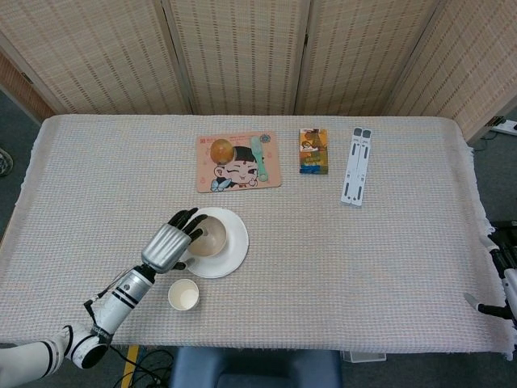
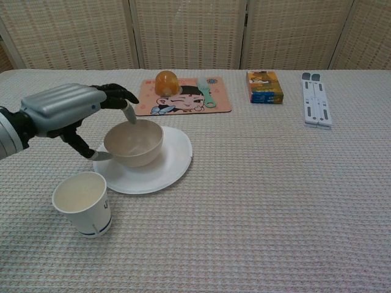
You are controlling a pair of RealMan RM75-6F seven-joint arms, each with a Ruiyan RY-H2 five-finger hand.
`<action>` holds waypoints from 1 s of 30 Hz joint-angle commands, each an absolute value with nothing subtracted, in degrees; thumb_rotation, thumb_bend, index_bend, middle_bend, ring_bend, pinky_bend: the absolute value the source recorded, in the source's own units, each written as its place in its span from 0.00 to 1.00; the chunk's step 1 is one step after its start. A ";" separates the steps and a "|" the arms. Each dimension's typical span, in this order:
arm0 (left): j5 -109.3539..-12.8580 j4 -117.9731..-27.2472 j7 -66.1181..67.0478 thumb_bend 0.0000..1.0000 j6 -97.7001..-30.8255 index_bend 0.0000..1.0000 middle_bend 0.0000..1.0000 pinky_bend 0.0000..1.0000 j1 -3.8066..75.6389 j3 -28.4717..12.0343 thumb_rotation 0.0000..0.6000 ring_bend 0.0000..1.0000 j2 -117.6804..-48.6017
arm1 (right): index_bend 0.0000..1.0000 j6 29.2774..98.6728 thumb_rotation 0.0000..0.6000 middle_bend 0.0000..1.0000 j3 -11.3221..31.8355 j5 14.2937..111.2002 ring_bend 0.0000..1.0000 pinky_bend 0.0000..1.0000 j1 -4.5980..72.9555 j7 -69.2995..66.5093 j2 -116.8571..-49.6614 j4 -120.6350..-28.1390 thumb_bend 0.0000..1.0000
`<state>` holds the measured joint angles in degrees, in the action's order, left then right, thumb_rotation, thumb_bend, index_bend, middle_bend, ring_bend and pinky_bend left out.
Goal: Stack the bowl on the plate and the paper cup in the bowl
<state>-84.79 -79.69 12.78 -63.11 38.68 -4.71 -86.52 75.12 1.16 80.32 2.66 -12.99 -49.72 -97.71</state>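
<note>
A beige bowl [image 2: 133, 141] [image 1: 208, 237] stands upright on the white plate [image 2: 174, 155] [image 1: 235, 242] at the table's front left. My left hand [image 2: 61, 113] [image 1: 168, 245] hovers just left of and above the bowl, fingers spread and holding nothing. Its fingertips are near the bowl's rim. A white paper cup [image 2: 82, 202] [image 1: 183, 295] stands empty and upright on the cloth in front of the plate, below the hand. My right hand [image 1: 502, 279] shows only partly at the right edge of the head view, off the table.
At the back lies a cartoon placemat [image 1: 238, 162] with an orange round object [image 2: 166, 82] and a green spoon [image 2: 205, 93]. A small colourful box [image 2: 264, 86] and a white folded stand [image 2: 317, 107] lie to its right.
</note>
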 commanded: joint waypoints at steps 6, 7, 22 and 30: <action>-79.00 -94.99 13.61 0.23 -62.55 0.30 0.15 0.16 37.20 -8.18 1.00 0.00 -73.45 | 0.00 74.38 1.00 0.00 1.23 79.67 0.00 0.00 3.04 -11.74 -50.02 -98.00 0.20; -78.12 -96.76 14.13 0.23 -62.06 0.29 0.15 0.16 37.06 -8.22 1.00 0.00 -71.96 | 0.00 74.24 1.00 0.00 1.26 79.51 0.00 0.00 3.10 -11.58 -50.07 -98.01 0.20; -71.91 -116.32 19.37 0.23 -63.31 0.22 0.13 0.16 29.05 -1.28 1.00 0.00 -56.03 | 0.00 73.67 1.00 0.00 1.30 78.99 0.00 0.00 3.44 -10.30 -50.33 -98.47 0.20; -72.81 -120.66 22.55 0.22 -65.45 0.20 0.12 0.16 24.94 2.90 1.00 0.00 -53.91 | 0.00 73.56 1.00 0.00 1.08 79.51 0.00 0.00 3.55 -10.12 -50.35 -98.70 0.20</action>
<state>-72.59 -120.39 22.21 -65.18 25.21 2.62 -53.94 73.56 1.09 79.51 3.55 -10.13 -50.35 -98.69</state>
